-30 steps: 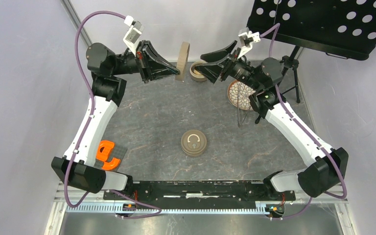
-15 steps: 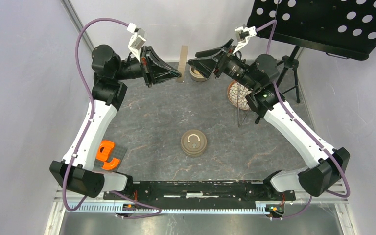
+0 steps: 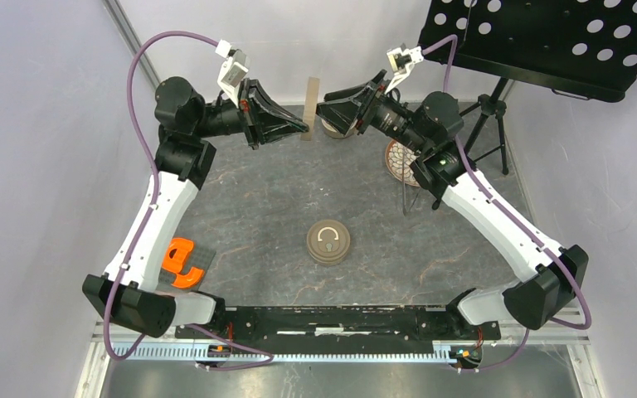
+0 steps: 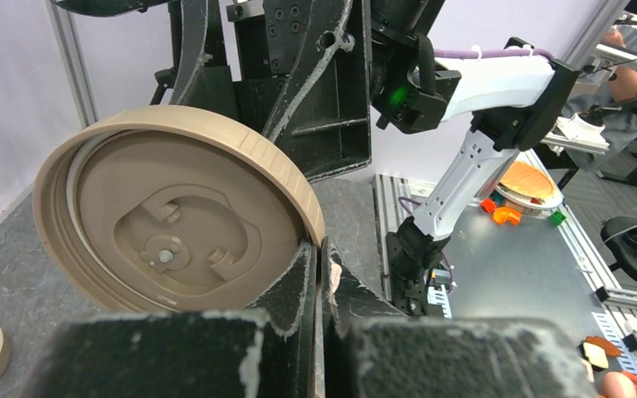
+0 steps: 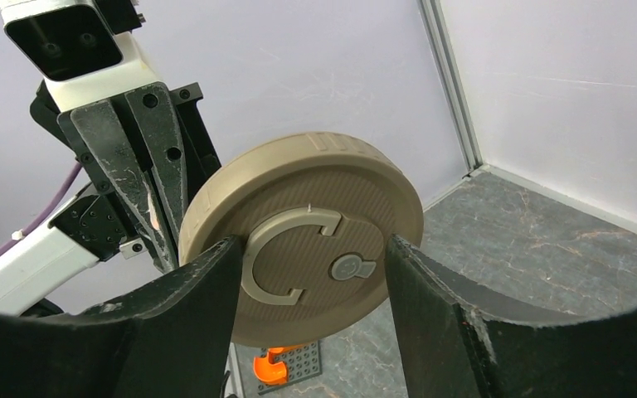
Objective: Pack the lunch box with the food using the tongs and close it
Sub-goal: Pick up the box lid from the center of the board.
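While my left gripper (image 4: 322,253) pinches the tan lid (image 4: 166,224) by its rim, on edge, my right gripper (image 5: 311,242) stands wide with the lid's top face just ahead, apparently untouched. Lunch box (image 3: 334,126) sits just beyond on the grey surface (image 3: 257,207). Tongs (image 3: 406,197) lie beside the plate (image 3: 400,162), nearer my right arm. Lilac walls.
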